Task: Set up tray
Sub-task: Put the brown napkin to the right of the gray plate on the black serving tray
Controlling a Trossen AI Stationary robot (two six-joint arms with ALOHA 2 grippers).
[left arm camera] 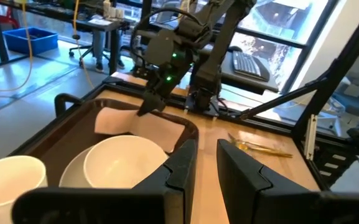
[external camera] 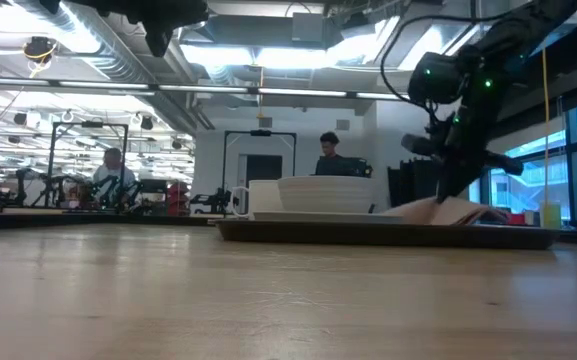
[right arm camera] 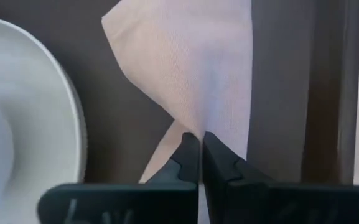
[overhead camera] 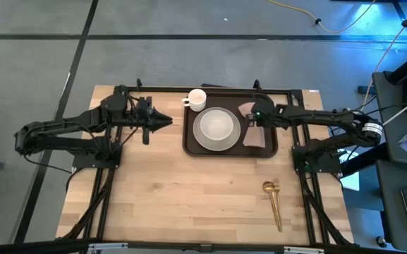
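The dark brown tray [overhead camera: 231, 153] lies at the table's far middle. On it are a white plate with a bowl [overhead camera: 217, 129] and a pinkish-tan napkin [overhead camera: 254, 132] at its right end. A white cup [overhead camera: 197, 99] stands at its far left corner. My right gripper [right arm camera: 199, 140] is shut on the napkin, slanting down over the tray's right end [overhead camera: 249, 115]. Left of the tray and above the table, my left gripper [overhead camera: 168, 121] points level at the tray. Its fingers [left arm camera: 207, 158] stand a narrow gap apart with nothing between them. My right gripper pinches the napkin between its two fingertips at a gathered fold [right arm camera: 195, 121]; one layer or several, I cannot tell. The fingers come from above, slanting down from the table's right side. The cloth tapers up to the fingertips, and the rest of it [left arm camera: 135, 124] lies on the tray.
A gold spoon [overhead camera: 274, 203] lies on the bare wood near the table's front right. The wide wooden top in front of the tray holds nothing else but a second gold utensil beside the spoon. People and desks show in the room beyond the table.
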